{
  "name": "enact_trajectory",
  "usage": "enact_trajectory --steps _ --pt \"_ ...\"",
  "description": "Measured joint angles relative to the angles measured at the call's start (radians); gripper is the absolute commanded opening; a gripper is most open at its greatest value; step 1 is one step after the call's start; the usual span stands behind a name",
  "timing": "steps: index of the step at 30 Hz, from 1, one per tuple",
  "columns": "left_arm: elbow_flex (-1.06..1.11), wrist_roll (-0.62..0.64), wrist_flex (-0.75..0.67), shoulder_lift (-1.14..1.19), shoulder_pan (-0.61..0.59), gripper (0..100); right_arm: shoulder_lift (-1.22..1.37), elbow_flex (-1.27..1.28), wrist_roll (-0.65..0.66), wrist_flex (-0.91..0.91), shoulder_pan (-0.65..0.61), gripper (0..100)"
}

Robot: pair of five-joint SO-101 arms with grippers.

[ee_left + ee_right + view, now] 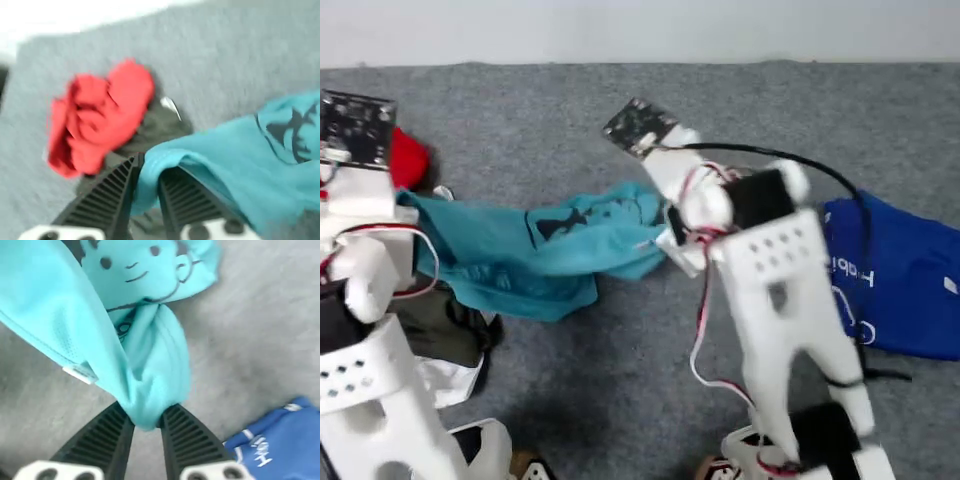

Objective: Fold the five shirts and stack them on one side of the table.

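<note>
The grey surface spreads across the whole high view, with a pale wall along the top edge. Two white arms stand over it: the left arm in the lower left corner and the right arm right of centre.

Between them a teal shirt with a dark print is strung out from the left edge to the middle of the frame, its lower part bunched and sagging onto the surface. A blue shirt with pale print lies flat at the right edge, well apart from the teal one.

At the lower left a dark shirt sits crumpled just under the teal cloth, with a bit of white fabric below it. A red shirt is balled up at the upper left, touching the dark one.

The left claw is clamped on a folded edge of the teal shirt. The right claw is pinched tight on a gathered wad at the shirt's other end.
</note>
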Motion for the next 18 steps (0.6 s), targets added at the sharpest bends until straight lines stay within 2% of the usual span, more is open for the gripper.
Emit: enact_trajectory --steps 5,12,18 --pt "-0.132 0.017 -0.077 0.000 0.040 2 -0.095 -0.129 0.000 0.000 0.038 0.9" --pt "-0.316 0.017 -0.204 0.000 0.193 2 -0.127 -0.408 0.000 -0.054 0.117 1.0" --pt "-0.410 0.012 -0.364 -0.002 0.222 2 -0.140 -0.560 0.000 -0.138 0.203 1.0"
